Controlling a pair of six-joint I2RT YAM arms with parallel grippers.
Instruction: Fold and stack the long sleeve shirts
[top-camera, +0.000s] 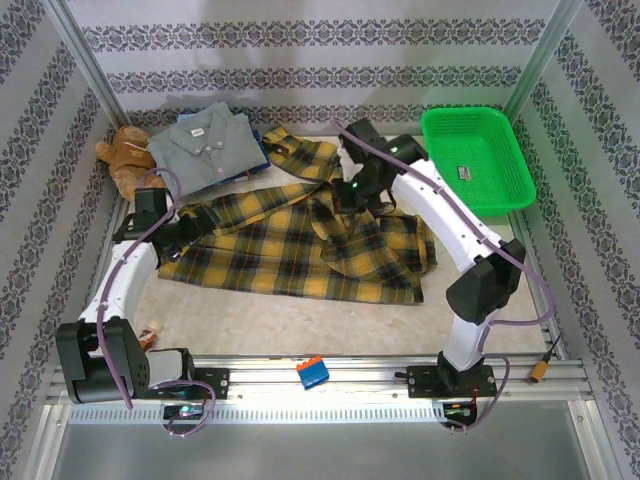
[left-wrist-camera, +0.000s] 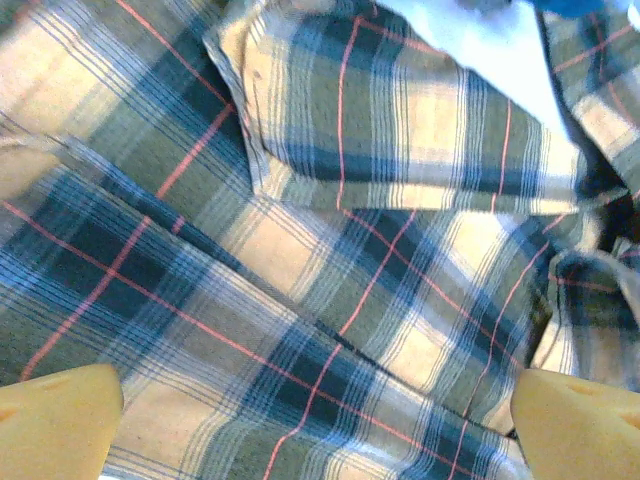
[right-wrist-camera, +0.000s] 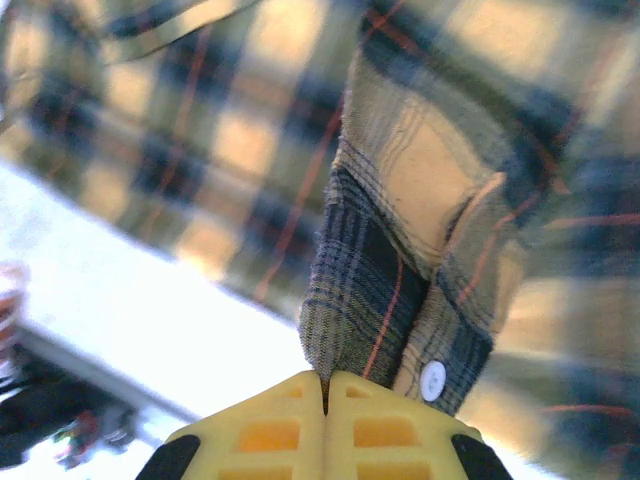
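Item: plaid flannel shirt (top-camera: 300, 245), mustard-yellow and dark check with thin red lines; lies rumpled and partly spread on the table (top-camera: 330, 325), left of the green basket (top-camera: 465, 111) and nearer the arms than it; one sleeve trails toward the back wall. Item: grey shirt (top-camera: 205, 145), collared, folded, far left of the basket by the back wall; blue shirt (top-camera: 248, 172) shows as a thin edge under it. Item: brown teddy bear (top-camera: 122, 158), farther left of the basket again, just beside the grey shirt. Tool: right gripper (right-wrist-camera: 325, 385), just left of the basket, yellow fingers pressed together, pinching a fold of the plaid flannel shirt at a cuff-like edge bearing a white button (right-wrist-camera: 433, 380). Tool: left gripper (left-wrist-camera: 320, 430), well left of the basket, over the plaid shirt's left end; fingers (left-wrist-camera: 60, 420) spread fully apart, nothing between them, wrinkled plaid cloth below. Item: small blue and orange block (top-camera: 312, 372), on the front rail, well nearer than the basket.
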